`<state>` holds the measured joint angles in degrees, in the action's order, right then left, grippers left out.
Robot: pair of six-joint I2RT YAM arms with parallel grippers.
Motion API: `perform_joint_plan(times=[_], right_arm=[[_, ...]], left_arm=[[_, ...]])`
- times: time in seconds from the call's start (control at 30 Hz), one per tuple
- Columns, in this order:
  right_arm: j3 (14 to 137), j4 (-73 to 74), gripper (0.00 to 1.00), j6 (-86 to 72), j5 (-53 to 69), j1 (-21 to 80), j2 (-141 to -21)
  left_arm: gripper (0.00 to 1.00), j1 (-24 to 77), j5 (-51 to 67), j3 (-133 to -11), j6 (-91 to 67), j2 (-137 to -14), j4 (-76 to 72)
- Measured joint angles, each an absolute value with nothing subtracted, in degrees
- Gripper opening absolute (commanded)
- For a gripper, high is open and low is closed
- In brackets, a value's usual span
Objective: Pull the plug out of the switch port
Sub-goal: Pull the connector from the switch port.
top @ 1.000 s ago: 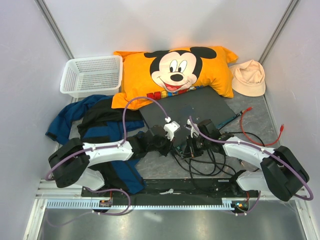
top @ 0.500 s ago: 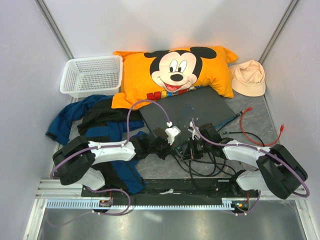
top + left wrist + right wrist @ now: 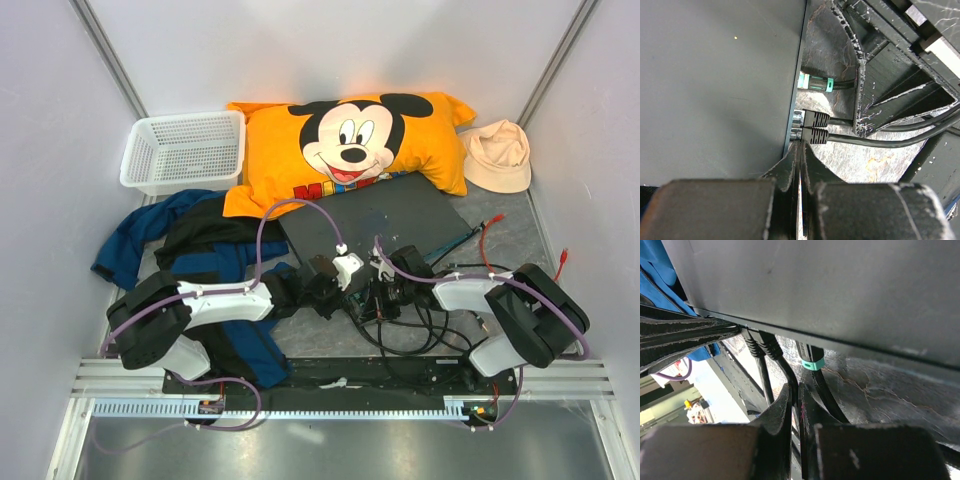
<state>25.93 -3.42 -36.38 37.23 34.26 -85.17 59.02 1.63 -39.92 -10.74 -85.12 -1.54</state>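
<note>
Switch (image 3: 375,222) lying flat at the middle of the table (image 3: 320,335), far edge touching the orange pillow (image 3: 350,140), socket edge turned toward both arms.

Left: the left pincer (image 3: 799,147) has its fingers pressed fully together and holds nothing. Its tips touch the socket edge just beside a black plug (image 3: 814,134).

Centre: three plugs sit in a row along that edge: that one, a second black plug (image 3: 816,119) and a green-banded plug (image 3: 815,82). Each long axis runs square to the edge and level with the table.

Right: the right pincer (image 3: 795,390), closed to a thin slit, faces the plugs end-on. A black cable (image 3: 782,370) runs down into the slit; whether it is pinched cannot be told.

Judged better aligned, the right arm would draw straight back from the edge.
</note>
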Motion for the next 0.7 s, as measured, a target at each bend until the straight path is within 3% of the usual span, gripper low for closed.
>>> perform_joint_plan(times=[0.7], right_arm=[[26.81,-2.55,0.0,-36.01,37.52,34.26,-85.97]], left_arm=[[0.02,59.0,0.1,-44.34,-7.46,-85.93,-5.72]])
